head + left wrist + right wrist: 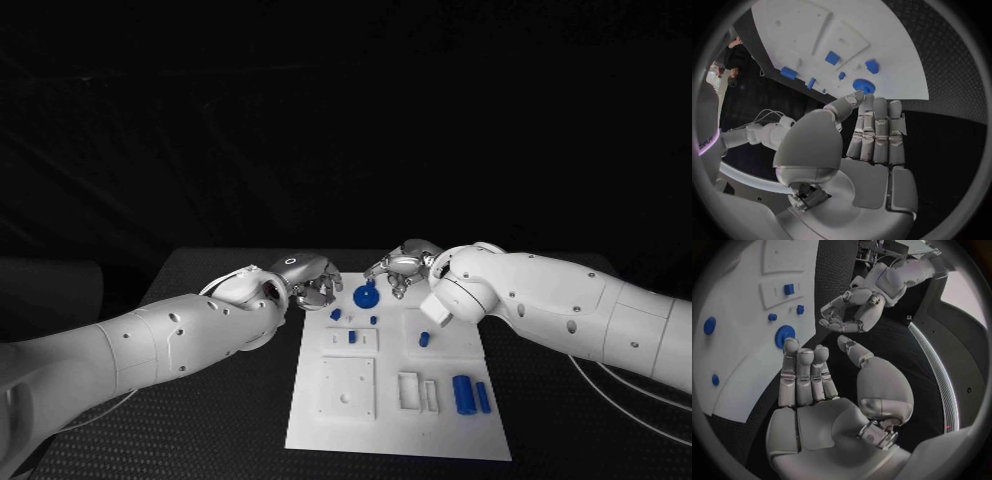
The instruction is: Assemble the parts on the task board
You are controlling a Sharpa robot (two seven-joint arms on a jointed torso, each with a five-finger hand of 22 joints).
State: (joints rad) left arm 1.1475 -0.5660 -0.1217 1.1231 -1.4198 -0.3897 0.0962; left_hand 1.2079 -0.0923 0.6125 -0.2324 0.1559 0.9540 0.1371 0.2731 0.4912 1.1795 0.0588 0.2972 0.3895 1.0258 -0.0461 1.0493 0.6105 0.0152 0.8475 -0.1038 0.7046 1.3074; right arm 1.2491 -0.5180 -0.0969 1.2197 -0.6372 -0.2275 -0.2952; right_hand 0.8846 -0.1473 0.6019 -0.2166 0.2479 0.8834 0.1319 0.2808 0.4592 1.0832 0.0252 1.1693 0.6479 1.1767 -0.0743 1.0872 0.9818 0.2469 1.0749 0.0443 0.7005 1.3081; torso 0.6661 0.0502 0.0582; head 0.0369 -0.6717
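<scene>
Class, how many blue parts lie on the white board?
8: gear at the far edge; four small parts mid-board; two cylinders near the right corner; one small part under the right hand. Some may be hidden.

task board [320, 425]: 1, white plate on the black table [216, 420]
hands: 2, left hand [306, 281] and right hand [402, 267], both at the board's far end
large round blue part [366, 296]: 1, disc-shaped, at the far end between the hands
blue cylinders at the near right: 2, a thick one [463, 393] and a thin one [482, 397], side by side
small blue parts mid-board: 4 visible in the head view, at [336, 314], [374, 320], [352, 337] and [424, 339]
blue parts total: 7 countable in the head view
white raised blocks on the board: cannot count reliably
</scene>
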